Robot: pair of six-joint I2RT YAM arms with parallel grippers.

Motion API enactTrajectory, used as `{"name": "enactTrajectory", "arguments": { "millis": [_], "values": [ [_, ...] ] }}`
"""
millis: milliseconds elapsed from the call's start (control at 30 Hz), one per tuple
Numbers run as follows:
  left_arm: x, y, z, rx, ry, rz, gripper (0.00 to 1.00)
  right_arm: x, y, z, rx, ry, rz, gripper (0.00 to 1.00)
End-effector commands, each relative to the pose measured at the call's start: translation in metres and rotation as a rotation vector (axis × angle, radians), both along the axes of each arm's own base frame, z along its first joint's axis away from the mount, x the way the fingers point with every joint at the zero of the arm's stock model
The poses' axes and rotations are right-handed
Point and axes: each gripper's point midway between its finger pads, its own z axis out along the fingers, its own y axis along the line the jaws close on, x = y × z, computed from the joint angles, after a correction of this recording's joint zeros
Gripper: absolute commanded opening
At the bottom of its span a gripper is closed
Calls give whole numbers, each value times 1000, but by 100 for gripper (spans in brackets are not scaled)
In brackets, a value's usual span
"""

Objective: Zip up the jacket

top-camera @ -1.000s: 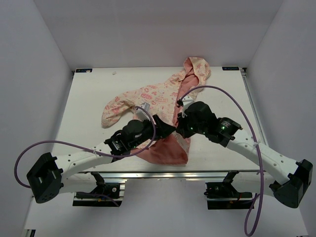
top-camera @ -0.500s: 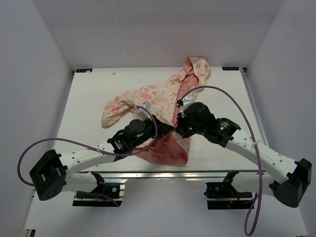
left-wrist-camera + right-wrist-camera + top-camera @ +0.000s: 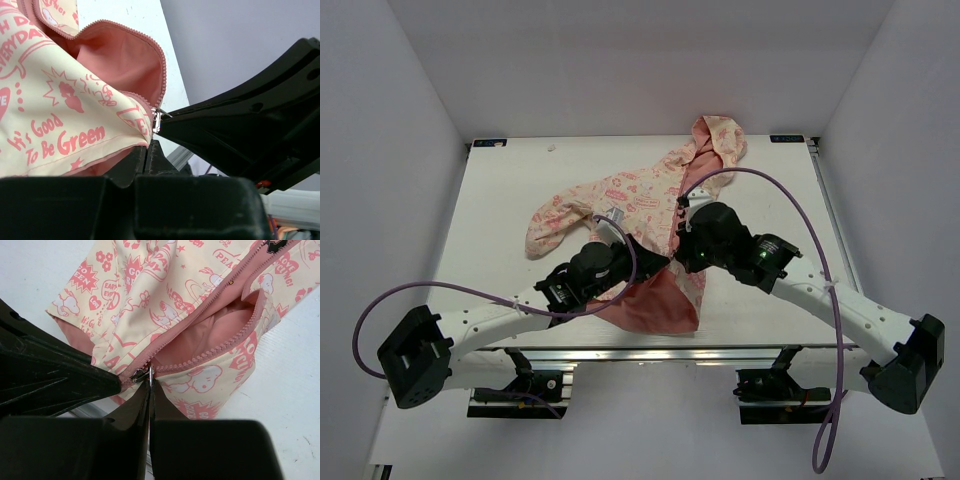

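The jacket (image 3: 620,195) lies across the table, cream with pink print, its hood at the back right and its salmon lining (image 3: 655,300) showing at the near hem. The zipper's metal slider (image 3: 139,374) sits at the bottom end of the pink zipper strip (image 3: 210,305), which gapes open above it. My right gripper (image 3: 150,382) is shut on the slider's pull tab. My left gripper (image 3: 146,147) is shut on the jacket's hem corner just below the slider (image 3: 156,120). Both grippers meet tip to tip over the hem in the top view, left gripper (image 3: 655,262), right gripper (image 3: 683,258).
The white table (image 3: 500,200) is boxed in by white walls on three sides. An aluminium rail (image 3: 650,352) runs along its near edge, just in front of the jacket's hem. Purple cables (image 3: 790,205) loop over both arms.
My left gripper has closed on the hem fabric below the slider. My right arm has shifted slightly left and away from the near edge, still gripping the pull tab.
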Motion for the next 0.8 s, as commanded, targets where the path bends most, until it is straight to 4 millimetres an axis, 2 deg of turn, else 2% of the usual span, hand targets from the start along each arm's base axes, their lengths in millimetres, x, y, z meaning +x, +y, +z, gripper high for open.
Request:
{"name": "enactTrajectory", "arguments": {
  "millis": [0, 167, 267, 300, 333, 367, 433, 533, 567, 600, 667, 700, 733, 767],
  "values": [
    [-6, 0, 9, 5, -13, -25, 1, 13, 7, 20, 68, -77, -19, 0],
    [-13, 1, 4, 47, 7, -58, 0, 33, -3, 26, 26, -135, -118, 0],
    [-20, 14, -11, 84, 60, -43, 0, 49, -10, 36, -1, -185, -199, 0],
    [-24, 19, -21, 104, 85, -38, 0, 57, -16, 45, -10, -214, -243, 0],
    [-29, 26, -34, 139, 126, -34, 0, 62, -18, 41, -39, -208, -260, 0],
    [-34, 28, -34, 129, 140, -44, 0, 66, -21, 42, -53, -217, -280, 0],
    [-49, 40, -62, 185, 219, -60, 0, 77, -26, 41, -91, -226, -320, 0],
    [-70, 54, -82, 229, 297, -99, 0, 90, -28, 36, -111, -243, -333, 0],
    [-74, 58, -85, 245, 309, -101, 0, 98, -27, 39, -99, -261, -341, 0],
    [-82, 68, -93, 282, 338, -109, 0, 106, -26, 33, -123, -262, -339, 0],
    [-92, 76, -99, 310, 366, -127, 0, 127, -31, 39, -116, -280, -365, 0],
    [-101, 82, -100, 316, 385, -140, 0, 139, -26, 34, -116, -279, -354, 0],
    [-107, 85, -102, 315, 405, -154, 0, 152, -33, 33, -116, -280, -377, 0],
    [-114, 92, -111, 326, 437, -153, 0, 164, -32, 42, -97, -295, -387, 0]
  ]
}}
